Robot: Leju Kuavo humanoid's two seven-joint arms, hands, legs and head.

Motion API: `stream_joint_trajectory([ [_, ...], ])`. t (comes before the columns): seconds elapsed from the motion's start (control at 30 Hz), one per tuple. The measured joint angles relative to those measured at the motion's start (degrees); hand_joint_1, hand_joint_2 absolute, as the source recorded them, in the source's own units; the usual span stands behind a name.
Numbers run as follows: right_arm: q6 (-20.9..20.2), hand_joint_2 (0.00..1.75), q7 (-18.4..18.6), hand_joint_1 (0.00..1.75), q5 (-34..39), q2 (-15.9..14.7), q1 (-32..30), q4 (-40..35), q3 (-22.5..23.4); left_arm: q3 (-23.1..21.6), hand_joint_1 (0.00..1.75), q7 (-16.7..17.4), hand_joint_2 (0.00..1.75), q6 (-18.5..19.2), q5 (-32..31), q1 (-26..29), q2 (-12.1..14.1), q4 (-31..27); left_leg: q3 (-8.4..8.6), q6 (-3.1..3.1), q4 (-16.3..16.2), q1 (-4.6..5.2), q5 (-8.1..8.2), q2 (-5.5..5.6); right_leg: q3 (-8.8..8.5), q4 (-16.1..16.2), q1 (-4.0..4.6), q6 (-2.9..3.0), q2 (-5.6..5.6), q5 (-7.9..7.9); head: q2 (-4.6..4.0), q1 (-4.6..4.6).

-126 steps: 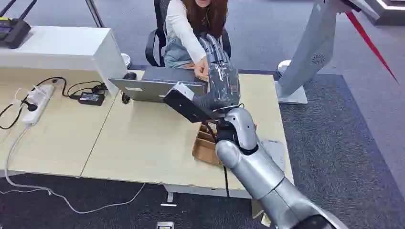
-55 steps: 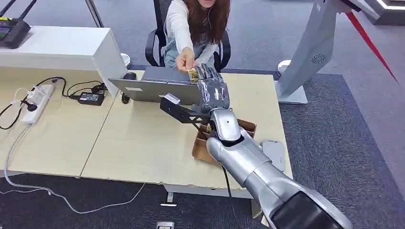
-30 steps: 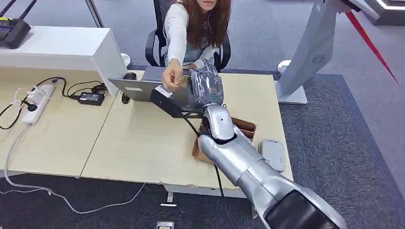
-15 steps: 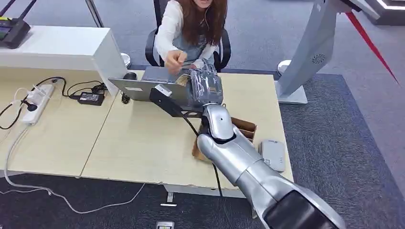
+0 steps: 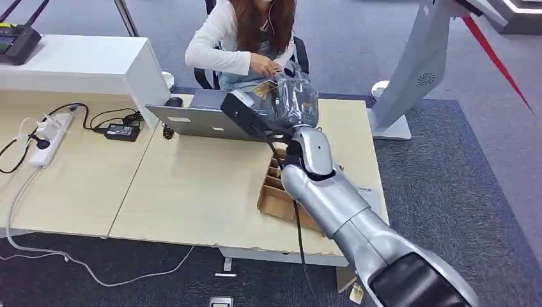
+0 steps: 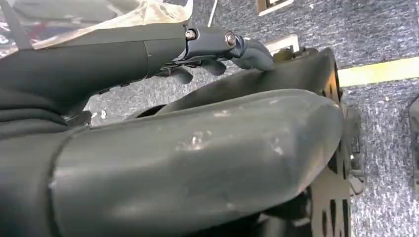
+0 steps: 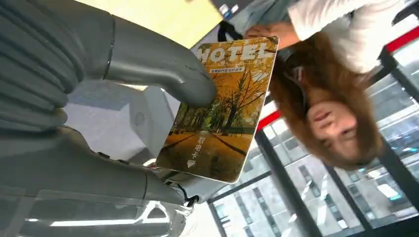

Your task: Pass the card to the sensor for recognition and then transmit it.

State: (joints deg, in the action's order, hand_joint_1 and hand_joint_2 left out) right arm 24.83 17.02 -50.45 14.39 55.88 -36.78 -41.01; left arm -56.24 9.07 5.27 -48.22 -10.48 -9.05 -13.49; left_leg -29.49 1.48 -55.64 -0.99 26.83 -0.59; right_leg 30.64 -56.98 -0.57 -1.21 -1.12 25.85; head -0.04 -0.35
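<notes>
Orange card (image 7: 221, 106) sits pinched under my right hand (image 5: 291, 102)'s thumb (image 7: 163, 69), just received from the person (image 5: 246, 38).

Office — desk (image 5: 192, 185), laptop (image 5: 201, 118)

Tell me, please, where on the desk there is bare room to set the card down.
The widest bare patch of the desk lies between the laptop, the cardboard box and the near edge. Another lies near the power strip. A smaller one is right of the right hand, which holds the card. It is crowded around the laptop, where a person's hands are.
</notes>
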Motion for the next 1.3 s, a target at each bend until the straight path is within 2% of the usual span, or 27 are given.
stream_joint_trajectory([
  [0.43,-2.21,1.75,4.02,1.75,-0.57,-11.26,-3.20,-11.45,5.90,0.15,0.00,-0.13,0.00,-0.33,0.37,0.48,0.57,0.00,0.01,-0.01,-0.01,0.00,0.01,-0.02,0.01,0.00,-0.01,-0.01,0.03,0.00,0.00,0.00],
  [0.57,-3.02,1.75,5.48,1.75,-0.57,-13.27,-4.73,-14.27,7.61,0.18,0.00,0.02,0.00,-0.53,0.50,0.50,0.66,0.00,0.04,-0.01,-0.02,0.00,0.02,-0.07,0.02,0.01,-0.01,-0.01,0.07,-0.01,0.00,0.00],
  [0.77,-4.63,1.75,9.34,1.75,-1.05,-17.95,-10.24,-21.31,12.54,0.50,0.00,0.26,0.00,-1.01,0.94,0.76,1.07,0.00,0.00,-0.02,-0.02,0.02,0.04,-0.05,-0.01,0.01,-0.02,-0.01,0.05,0.00,0.00,0.00],
  [0.97,-4.83,1.75,9.77,1.75,-1.20,-20.27,-13.05,-25.86,15.28,0.57,0.00,0.28,0.00,-1.03,1.01,0.75,1.36,0.00,0.02,-0.02,-0.01,0.00,0.04,-0.05,0.00,0.01,-0.02,-0.01,0.06,-0.01,0.00,0.00],
  [1.07,-4.85,1.75,12.19,1.75,-1.94,-21.03,-14.27,-27.63,16.52,0.61,0.00,0.44,0.00,-1.03,1.01,0.74,1.40,0.00,0.04,-0.02,-0.01,-0.01,0.04,-0.04,-0.01,0.01,-0.01,-0.01,0.06,0.00,0.00,0.00],
  [1.3,-0.50,1.75,14.19,1.75,-1.20,-21.95,-21.07,-29.73,20.79,1.64,0.00,0.96,0.00,-1.03,1.07,0.73,2.27,0.00,0.02,-0.02,-0.01,0.01,0.05,-0.03,0.01,0.02,-0.02,-0.02,0.05,0.00,0.00,0.00],
])
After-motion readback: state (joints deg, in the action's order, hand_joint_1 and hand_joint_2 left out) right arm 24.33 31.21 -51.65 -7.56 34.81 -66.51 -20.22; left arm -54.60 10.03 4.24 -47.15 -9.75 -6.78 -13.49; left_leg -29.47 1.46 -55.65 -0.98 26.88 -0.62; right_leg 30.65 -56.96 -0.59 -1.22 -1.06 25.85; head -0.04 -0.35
